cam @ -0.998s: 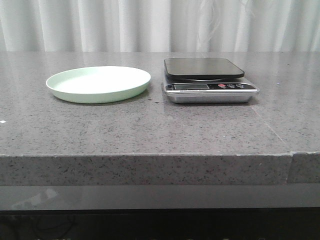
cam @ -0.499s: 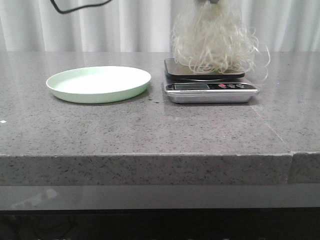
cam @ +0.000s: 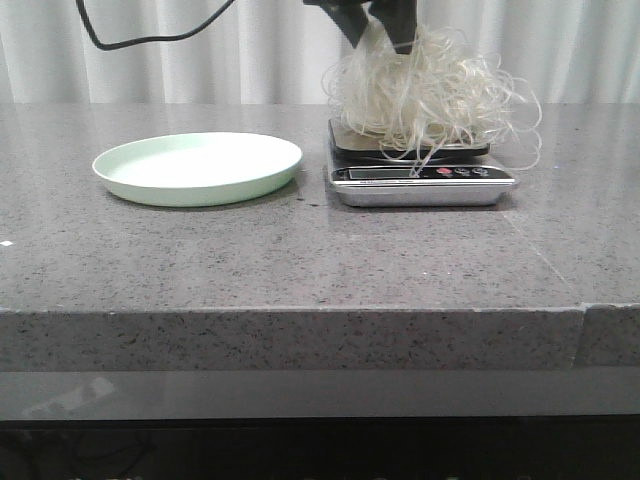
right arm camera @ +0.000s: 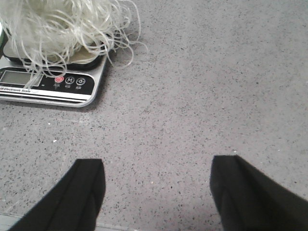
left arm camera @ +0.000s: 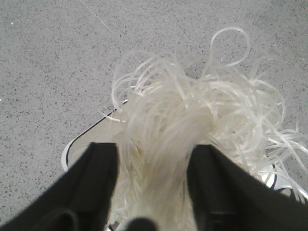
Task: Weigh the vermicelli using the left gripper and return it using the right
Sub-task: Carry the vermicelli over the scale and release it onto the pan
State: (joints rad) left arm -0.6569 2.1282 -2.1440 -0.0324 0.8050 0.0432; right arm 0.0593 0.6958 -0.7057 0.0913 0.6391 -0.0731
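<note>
The vermicelli (cam: pixel 430 95), a fluffy off-white tangle, rests on the dark platform of the kitchen scale (cam: pixel 420 182), with loose loops hanging over the scale's front and right side. My left gripper (cam: pixel 378 30) comes down from above and is shut on the top of the heap. In the left wrist view the black fingers (left arm camera: pixel 103 168) flank a thick bundle of vermicelli (left arm camera: pixel 192 115) that fills the gap of the left gripper (left arm camera: pixel 153 149). My right gripper (right arm camera: pixel 156 163) is open and empty over bare table, right of the scale (right arm camera: pixel 48 82) and vermicelli (right arm camera: pixel 57 24).
A pale green empty plate (cam: pixel 130 185) sits on the grey stone table (cam: pixel 300 260) left of the scale. A black cable (cam: pixel 130 42) hangs at the top left. White curtains stand behind the table.
The scale was bare a second ago. The vermicelli came down from above, and it now sits lower and spread on the platform, with my left gripper showing in the front view.
</note>
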